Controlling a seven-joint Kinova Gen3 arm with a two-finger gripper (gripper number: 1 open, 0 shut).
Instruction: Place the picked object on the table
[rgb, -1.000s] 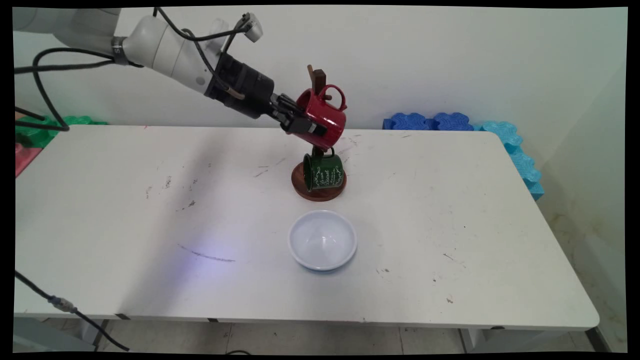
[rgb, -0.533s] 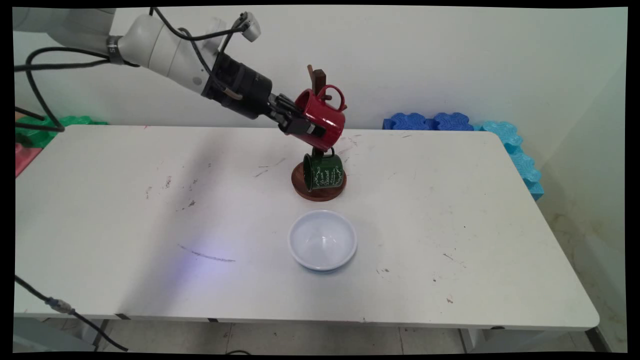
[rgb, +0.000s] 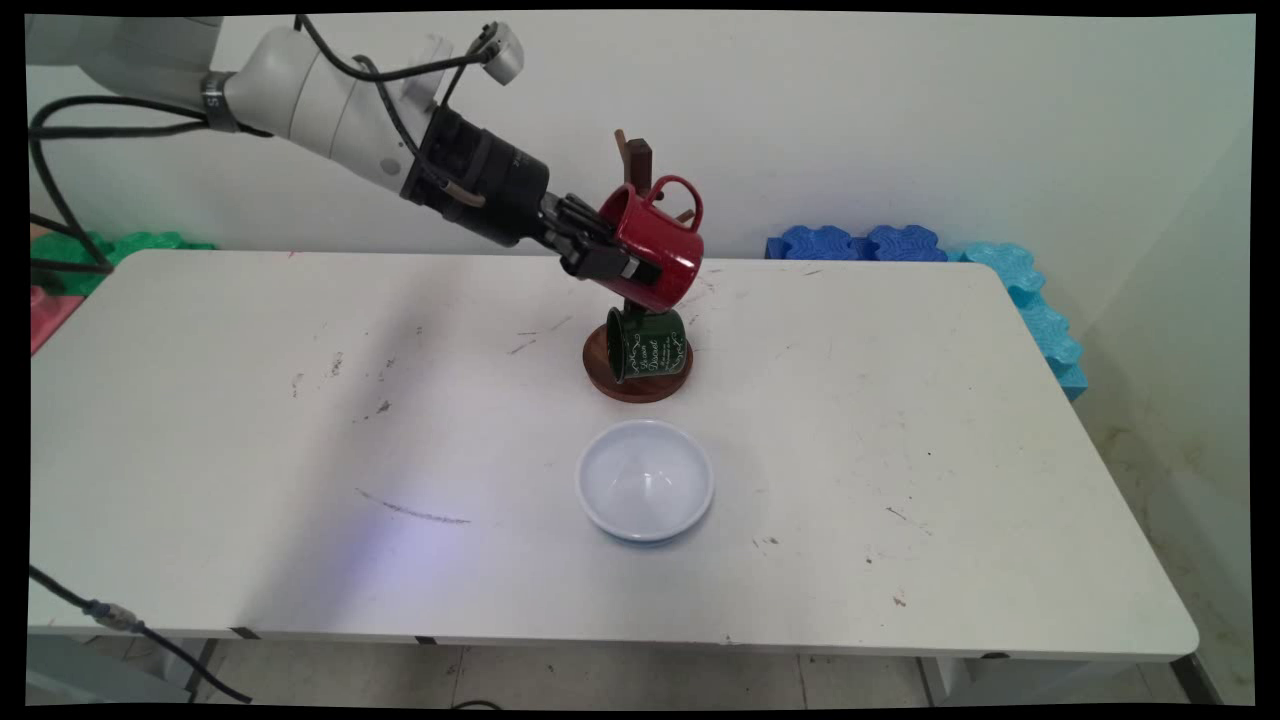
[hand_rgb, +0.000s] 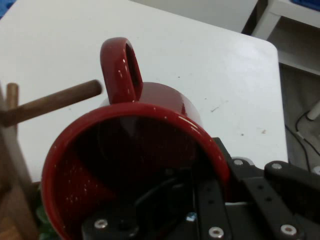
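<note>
Above white surface (rgb: 300, 450), near wooden mug tree (rgb: 636, 160): claw (rgb: 612, 262) clamped on rim of red mug (rgb: 655, 250), one finger inside, one outside, mug tilted, aloft. Handle up, just beside a wooden peg (hand_rgb: 55, 102), not over it. Versus a second earlier: mug shifted slightly right, handle now clear of peg.

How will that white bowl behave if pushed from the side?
The bowl looks glazed and rigid, so it probably slides rather than flexes. Low and wide, it seems unlikely to tip. If ceramic, it is likely breakable and heavy for its size.
</note>
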